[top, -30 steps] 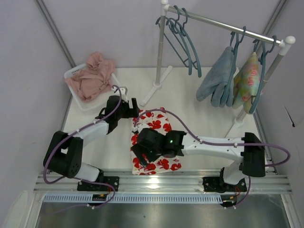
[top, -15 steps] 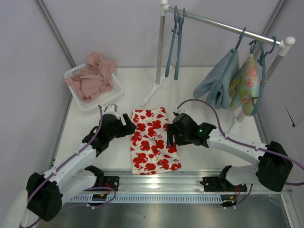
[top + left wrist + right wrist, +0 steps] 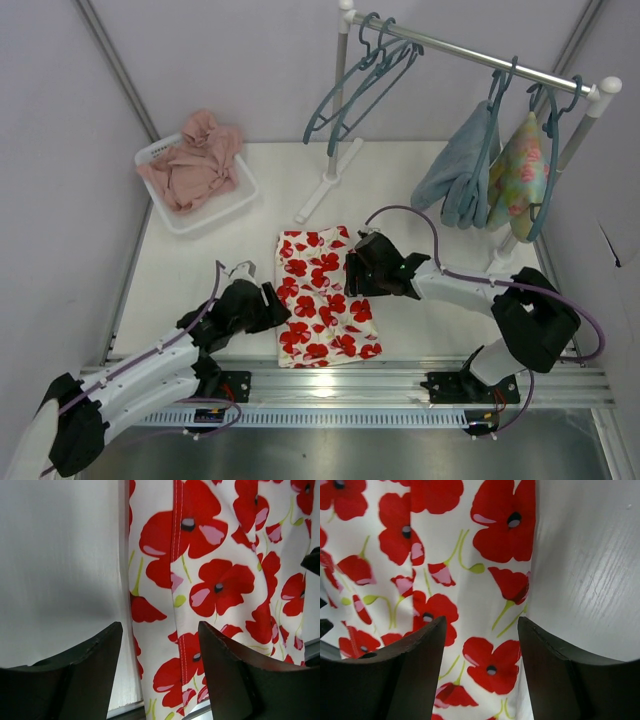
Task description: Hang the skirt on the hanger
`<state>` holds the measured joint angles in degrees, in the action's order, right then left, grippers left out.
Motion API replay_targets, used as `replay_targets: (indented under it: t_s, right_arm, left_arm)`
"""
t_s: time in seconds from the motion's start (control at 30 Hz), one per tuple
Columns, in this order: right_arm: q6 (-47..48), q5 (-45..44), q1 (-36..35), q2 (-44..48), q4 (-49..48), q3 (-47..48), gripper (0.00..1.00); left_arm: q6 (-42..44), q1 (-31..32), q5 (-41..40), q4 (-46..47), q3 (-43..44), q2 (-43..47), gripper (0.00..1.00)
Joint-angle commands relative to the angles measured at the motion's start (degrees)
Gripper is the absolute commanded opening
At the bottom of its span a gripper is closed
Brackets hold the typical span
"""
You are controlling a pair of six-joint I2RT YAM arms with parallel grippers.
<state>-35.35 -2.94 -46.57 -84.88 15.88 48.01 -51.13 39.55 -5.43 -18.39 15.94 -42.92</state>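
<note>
The skirt (image 3: 322,295), white with red flowers, lies flat on the table, its length running from far to near. My left gripper (image 3: 279,306) is open at its left edge. In the left wrist view the skirt (image 3: 215,580) edge lies between the open fingers (image 3: 80,680) of the gripper (image 3: 160,672). My right gripper (image 3: 353,278) is open at the skirt's right edge. The right wrist view shows the skirt (image 3: 445,570) under the open gripper (image 3: 481,672). Teal hangers (image 3: 378,52) hang empty at the left end of the rail, tilted sideways.
A garment rack (image 3: 470,55) stands at the back, with a blue garment (image 3: 455,165) and a pale green flowered garment (image 3: 520,170) on hangers at its right end. Its left post (image 3: 338,110) rises behind the skirt. A white basket (image 3: 235,205) holding a pink cloth (image 3: 195,160) sits at the back left.
My left gripper has moved toward the near end of the skirt's left edge. My right gripper has left the skirt's middle for its right edge. The empty hangers swing on the rail.
</note>
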Motion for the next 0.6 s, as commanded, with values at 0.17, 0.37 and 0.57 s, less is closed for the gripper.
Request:
replay_targets:
  t_s: [0.17, 0.37, 0.57]
  right_arm:
    - [0.9, -2.2, 0.6, -5.5, -4.2, 1.4, 0.44]
    - [0.6, -3.0, 1.7, -6.7, -4.4, -0.2, 0.15]
    - [0.4, -2.6, 4.1, -3.0, -3.0, -1.9, 0.04]
  left_arm:
    - [-5.1, 4.4, -3.3, 1.2, -2.1, -2.7, 0.52]
    - [-4.1, 4.9, -3.8, 5.1, -3.3, -4.6, 0.22]
    - [-1.8, 4.9, -4.2, 5.5, -2.9, -4.0, 0.0]
